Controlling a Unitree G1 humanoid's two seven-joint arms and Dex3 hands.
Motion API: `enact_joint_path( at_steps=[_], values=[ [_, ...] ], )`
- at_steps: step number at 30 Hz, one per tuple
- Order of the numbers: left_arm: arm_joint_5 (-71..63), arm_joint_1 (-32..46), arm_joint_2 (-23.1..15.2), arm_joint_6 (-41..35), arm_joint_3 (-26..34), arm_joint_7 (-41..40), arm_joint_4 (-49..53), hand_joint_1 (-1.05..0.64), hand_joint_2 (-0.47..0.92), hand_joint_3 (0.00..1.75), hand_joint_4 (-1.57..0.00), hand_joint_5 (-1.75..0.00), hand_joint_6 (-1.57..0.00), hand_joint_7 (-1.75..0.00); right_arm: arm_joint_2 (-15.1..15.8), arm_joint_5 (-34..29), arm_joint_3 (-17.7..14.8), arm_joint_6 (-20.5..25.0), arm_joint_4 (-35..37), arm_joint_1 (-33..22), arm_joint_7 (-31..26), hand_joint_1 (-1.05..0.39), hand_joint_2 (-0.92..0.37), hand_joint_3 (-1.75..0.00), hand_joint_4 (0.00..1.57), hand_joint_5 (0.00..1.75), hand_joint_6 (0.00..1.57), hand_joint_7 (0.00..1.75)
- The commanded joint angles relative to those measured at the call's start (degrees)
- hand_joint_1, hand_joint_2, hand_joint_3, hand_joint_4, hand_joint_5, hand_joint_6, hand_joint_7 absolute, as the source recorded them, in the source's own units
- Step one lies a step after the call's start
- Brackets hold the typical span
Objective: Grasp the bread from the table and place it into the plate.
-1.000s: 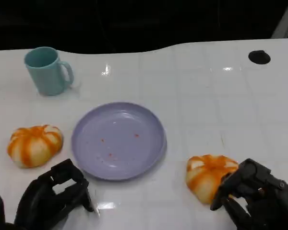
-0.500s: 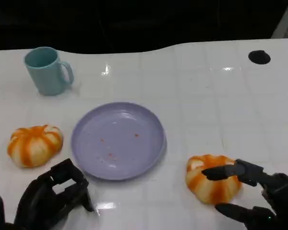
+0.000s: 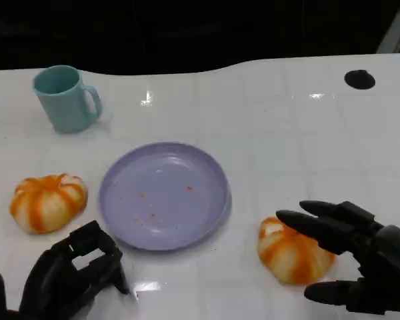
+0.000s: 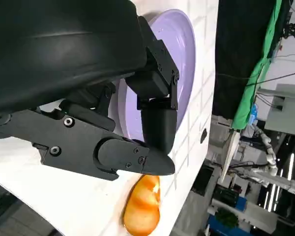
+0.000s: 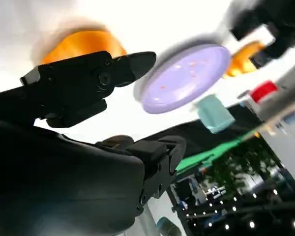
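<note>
Two orange-and-white striped bread rolls lie on the white table, one on each side of the lilac plate (image 3: 163,193). The right bread (image 3: 290,255) lies by my right hand (image 3: 353,260), whose fingers (image 3: 313,227) are spread over its top while the thumb lies near its front edge, not closed on it. The right wrist view shows this bread (image 5: 81,44) past the fingertips and the plate (image 5: 184,78) beyond. The left bread (image 3: 48,201) sits left of the plate. My left hand (image 3: 73,273) rests curled and empty at the lower left, just short of the plate (image 4: 187,59).
A teal mug (image 3: 67,98) stands at the back left. A black round spot (image 3: 360,79) marks the far right of the table. The plate holds a few orange crumbs. The table's far edge runs against a dark background.
My right hand has uncurled from a closed shape beside the right bread to spread fingers reaching over it. The left hand, bread rolls, plate and mug have not moved.
</note>
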State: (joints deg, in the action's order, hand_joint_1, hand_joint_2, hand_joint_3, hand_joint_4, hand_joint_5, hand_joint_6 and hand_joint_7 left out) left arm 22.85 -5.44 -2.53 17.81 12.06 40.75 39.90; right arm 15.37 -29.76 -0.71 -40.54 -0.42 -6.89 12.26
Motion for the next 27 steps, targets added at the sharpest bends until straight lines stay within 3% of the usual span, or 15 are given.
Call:
enact_joint_path(
  at_steps=[1, 13, 27],
  values=[
    [-0.54, 0.94, -0.82, -0.77, 0.30, -0.39, 0.76, -0.50, 0.92, 0.18, -0.76, -1.71, -0.70, -1.42, 2.57, -3.69, 1.47, 4.15, -3.63, 0.70, -0.98, -0.43, -0.86, 0.00, 0.00, 0.18, 0.18, 0.00],
    [-0.53, 1.51, -0.39, -1.69, -0.13, -0.95, -0.98, -0.51, 0.92, 0.17, -0.77, -1.70, -0.70, -1.43, 5.51, -13.72, 7.35, 13.11, -6.01, 4.03, -3.42, -0.48, -0.83, 0.00, 0.00, 0.15, 0.19, 0.01],
    [-0.15, 2.21, -0.35, -2.06, 0.05, -0.56, -1.96, -0.51, 0.92, 0.17, -0.77, -1.70, -0.70, -1.43, 6.78, -21.44, 15.84, 21.41, 3.18, 11.44, -7.47, -0.53, -0.84, 0.00, 0.02, 0.20, 0.21, 0.01]
  ],
)
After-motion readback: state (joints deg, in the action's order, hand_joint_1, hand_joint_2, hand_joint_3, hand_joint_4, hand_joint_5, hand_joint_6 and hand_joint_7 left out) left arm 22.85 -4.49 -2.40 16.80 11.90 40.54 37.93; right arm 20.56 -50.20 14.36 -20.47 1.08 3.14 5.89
